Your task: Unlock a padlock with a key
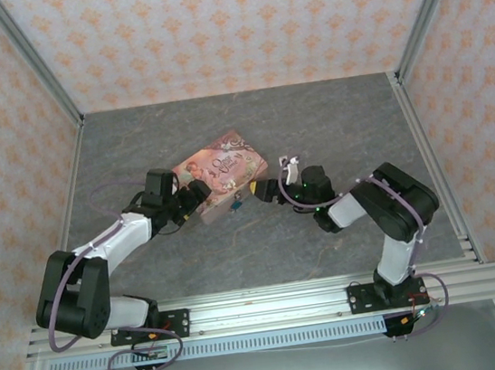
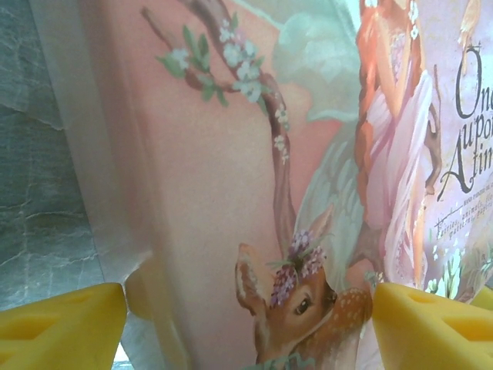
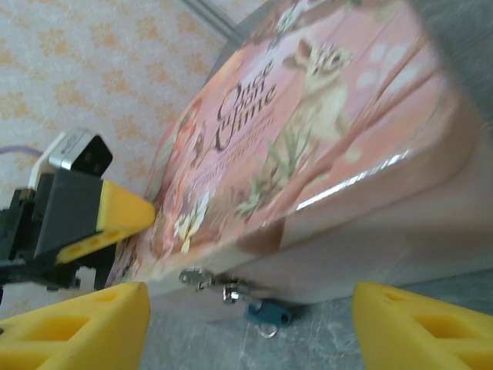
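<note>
**Right arm faces the lock.** The right gripper (image 3: 250,324) hangs low at the front wall of the pink tin (image 3: 323,154). Its yellow fingers are spread wide, holding nothing and touching nothing. Between them and a little ahead, the tiny teal padlock (image 3: 268,314) dangles from the silvery hasp (image 3: 212,279) on that front wall, just above the grey table (image 3: 323,351). The tin lies with its illustrated lid up and its hasp side turned toward this arm, apparently so the lock can be reached head-on.

At the tin's far corner, the left gripper (image 2: 249,308) straddles the box, one yellow finger by its side wall and the other over the lid's edge. It looks set there to brace the tin against sliding while the lock is worked. Whether its jaws actually press the metal cannot be told. With a key ring already hanging at the padlock, the unlocking seems begun.
</note>
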